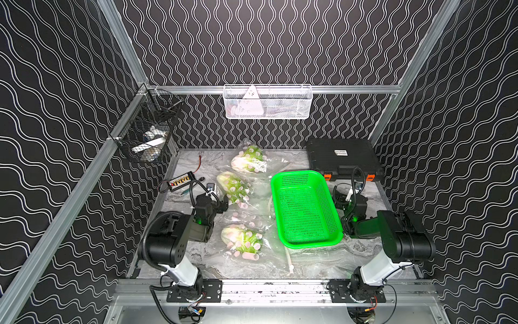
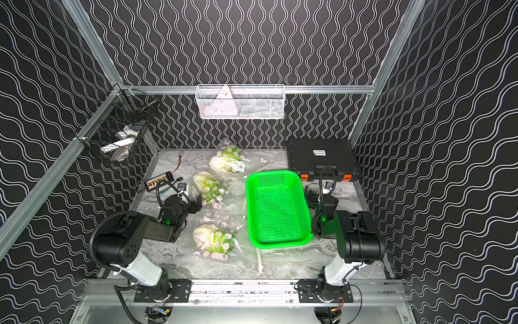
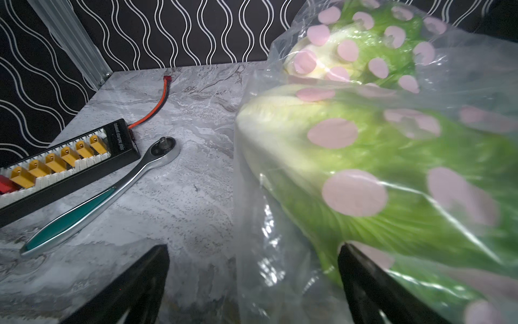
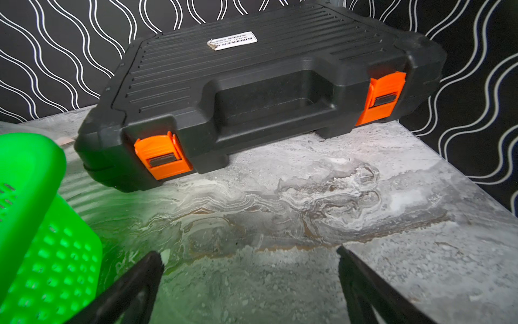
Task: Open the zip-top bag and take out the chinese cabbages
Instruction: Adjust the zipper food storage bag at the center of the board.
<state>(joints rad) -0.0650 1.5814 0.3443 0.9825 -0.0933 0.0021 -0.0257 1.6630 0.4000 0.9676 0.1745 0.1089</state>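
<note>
left gripper (image 3: 253,246): sitting wide open, gripping nothing, just beside middle cabbage (image 1: 232,186)
right gripper (image 4: 250,251): hanging wide open, empty, over bare table (image 4: 308,196), beside green basket (image 1: 305,207), in front of black case (image 1: 343,157)
bag (image 1: 248,217): lying flat left of basket, holding middle cabbage, far cabbage (image 1: 248,160), near cabbage (image 1: 242,238)
clutter: wrench (image 3: 112,193), connector strip (image 3: 70,165) lying near left gripper

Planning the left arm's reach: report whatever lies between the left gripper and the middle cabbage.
Only the bag: its clear, pink-dotted film wraps the middle cabbage, and the open left gripper stands right beside it. Nothing else shows between them.
</note>
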